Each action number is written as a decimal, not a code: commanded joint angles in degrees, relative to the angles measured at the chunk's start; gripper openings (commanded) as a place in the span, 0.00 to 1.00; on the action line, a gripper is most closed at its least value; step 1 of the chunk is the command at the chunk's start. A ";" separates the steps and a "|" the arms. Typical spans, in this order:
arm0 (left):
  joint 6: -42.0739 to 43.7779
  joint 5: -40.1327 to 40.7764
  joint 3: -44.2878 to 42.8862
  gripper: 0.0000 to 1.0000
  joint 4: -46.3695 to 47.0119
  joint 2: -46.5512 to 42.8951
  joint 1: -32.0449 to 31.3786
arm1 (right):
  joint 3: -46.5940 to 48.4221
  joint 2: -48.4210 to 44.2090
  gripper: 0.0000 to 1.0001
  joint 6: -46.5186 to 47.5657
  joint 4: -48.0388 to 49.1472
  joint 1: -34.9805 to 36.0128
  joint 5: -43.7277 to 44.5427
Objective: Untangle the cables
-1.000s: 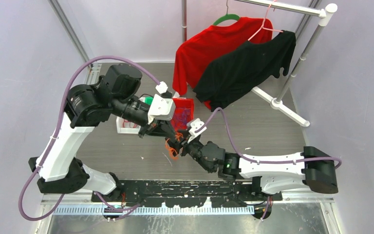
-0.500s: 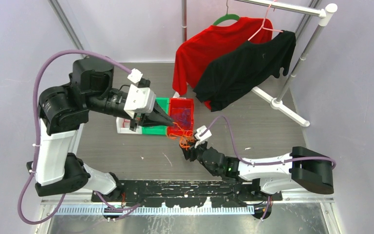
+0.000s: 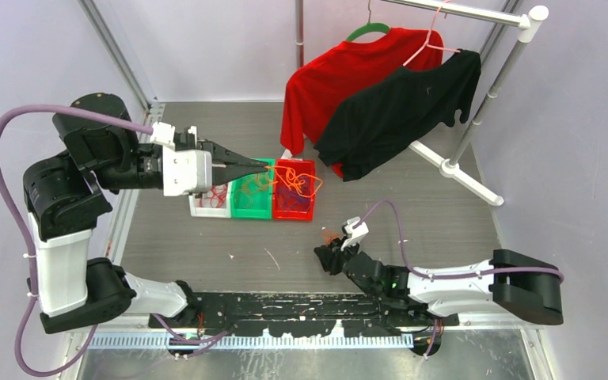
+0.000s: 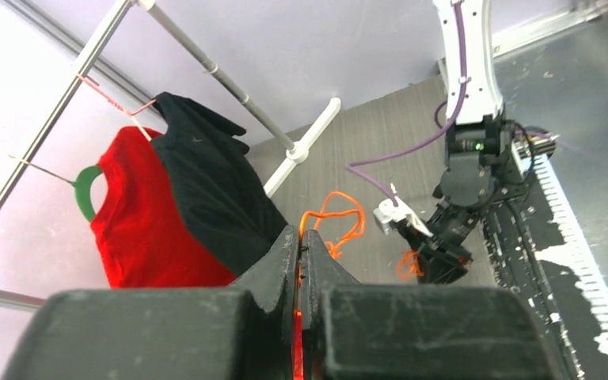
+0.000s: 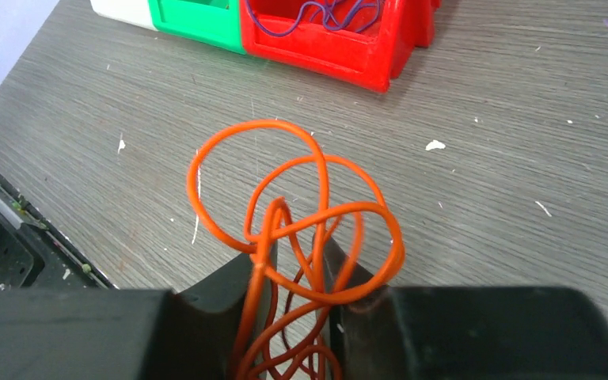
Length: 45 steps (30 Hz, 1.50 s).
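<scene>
Two orange cables, one at each gripper. Three bins sit in a row on the desk (image 3: 206,245), left of centre: white bin (image 3: 203,207), green bin (image 3: 252,204), red bin (image 3: 294,207), their sides touching.

Left gripper (image 3: 266,165): held level above the bins, pointing right. Jaws pressed together in the wrist view, with an orange strand running into the seam between them. The orange cable (image 3: 291,180) hangs from the tips in loose loops over the green and red bins.

Right gripper (image 3: 322,255): low over the desk, near of the red bin and well apart from the left gripper. Jaws stand narrowly apart. The second orange cable (image 5: 301,212) rises from between the fingers (image 5: 226,305) in several crossed loops above the desk. Strands fill the gap; cannot tell whether they are pinched.

Purple cables (image 5: 328,17) lie inside the red bin. Some red strands (image 3: 217,195) show at the white bin; detail too fine to read.

Far right: a clothes rack (image 3: 483,87) with a red shirt (image 3: 324,79) and a black shirt (image 3: 396,111) on hangers.
</scene>
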<state>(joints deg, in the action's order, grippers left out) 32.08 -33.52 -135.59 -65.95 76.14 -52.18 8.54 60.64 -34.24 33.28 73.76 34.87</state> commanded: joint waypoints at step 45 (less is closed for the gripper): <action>11.22 24.28 50.30 0.00 20.65 -3.88 20.06 | 23.08 -9.38 0.62 10.10 -19.91 -0.04 0.48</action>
<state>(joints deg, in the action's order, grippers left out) 42.98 -9.96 -86.19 -56.51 71.13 -35.62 33.47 54.74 -22.68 10.48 73.76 27.94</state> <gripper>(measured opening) 0.007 0.626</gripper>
